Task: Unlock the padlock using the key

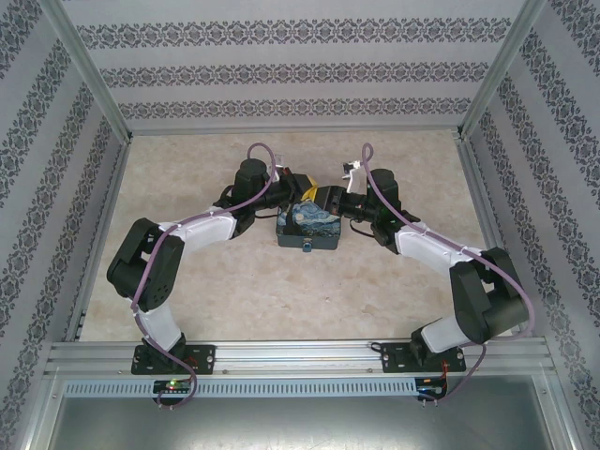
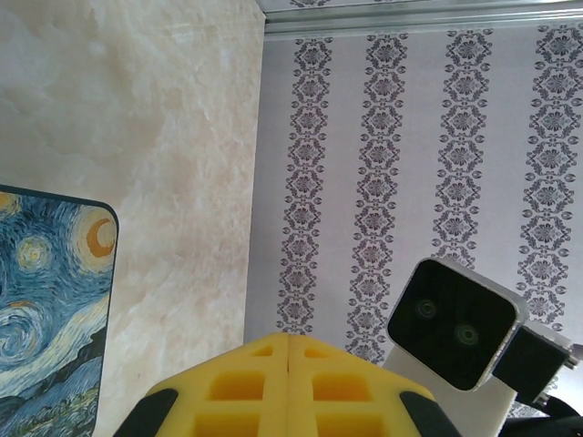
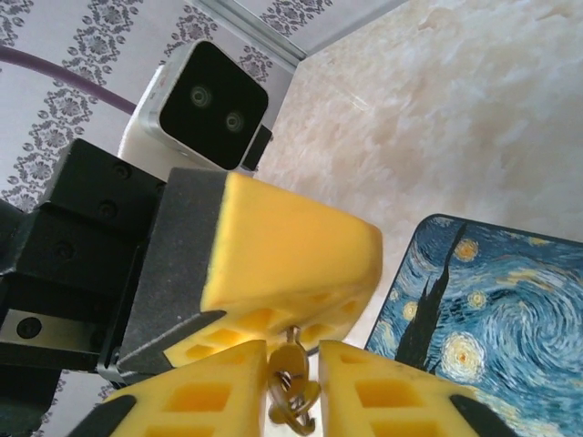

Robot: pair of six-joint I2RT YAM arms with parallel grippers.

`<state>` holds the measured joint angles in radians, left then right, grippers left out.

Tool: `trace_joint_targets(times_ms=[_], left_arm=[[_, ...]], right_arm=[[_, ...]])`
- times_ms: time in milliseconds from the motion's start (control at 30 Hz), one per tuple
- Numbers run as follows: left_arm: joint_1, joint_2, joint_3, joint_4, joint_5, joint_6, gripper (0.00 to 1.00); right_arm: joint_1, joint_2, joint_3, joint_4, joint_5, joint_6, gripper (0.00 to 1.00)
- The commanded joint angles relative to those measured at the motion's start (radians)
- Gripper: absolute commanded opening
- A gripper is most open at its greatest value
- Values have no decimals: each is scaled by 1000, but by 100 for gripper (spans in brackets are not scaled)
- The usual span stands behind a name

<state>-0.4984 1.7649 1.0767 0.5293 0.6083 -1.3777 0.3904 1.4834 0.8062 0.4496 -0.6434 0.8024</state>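
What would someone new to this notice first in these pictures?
The starry-night tin at the table's middle, where the left claw and right claw meet above it. In the right wrist view, the right claw's yellow pads flank a tiny metal piece, likely the key, the shut left claw touching its top.

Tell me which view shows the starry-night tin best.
The top external view: most of the tin is in frame, lid and front wall. The left wrist view shows one lid corner; the right wrist view shows more lid.
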Motion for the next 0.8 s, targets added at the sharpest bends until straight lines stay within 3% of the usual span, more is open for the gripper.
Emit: trace_joint_targets(times_ms=[0, 133, 233, 300, 400, 467, 600, 767], left_arm=[[-17, -27, -6, 49, -10, -7, 0], [-21, -28, -4, 50, -12, -7, 0], [-22, -34, 3, 43, -7, 1, 1], [-18, -45, 16, 15, -10, 22, 18], [-6, -77, 33, -56, -23, 66, 55], [5, -98, 43, -100, -29, 91, 69], [17, -128, 82, -215, -27, 138, 78], [18, -118, 176, -426, 35, 209, 79]], right_arm=[[1, 17, 30, 69, -21, 25, 15], [-2, 20, 22, 80, -18, 33, 0], [-10, 15, 11, 77, -22, 32, 0], [-24, 3, -7, 72, -28, 24, 0], [-52, -22, -36, 54, -39, 1, 0], [-71, -44, -56, 44, -51, -17, 0], [-102, -93, -86, 3, -80, -79, 0], [-107, -153, -96, -76, -88, -183, 0]])
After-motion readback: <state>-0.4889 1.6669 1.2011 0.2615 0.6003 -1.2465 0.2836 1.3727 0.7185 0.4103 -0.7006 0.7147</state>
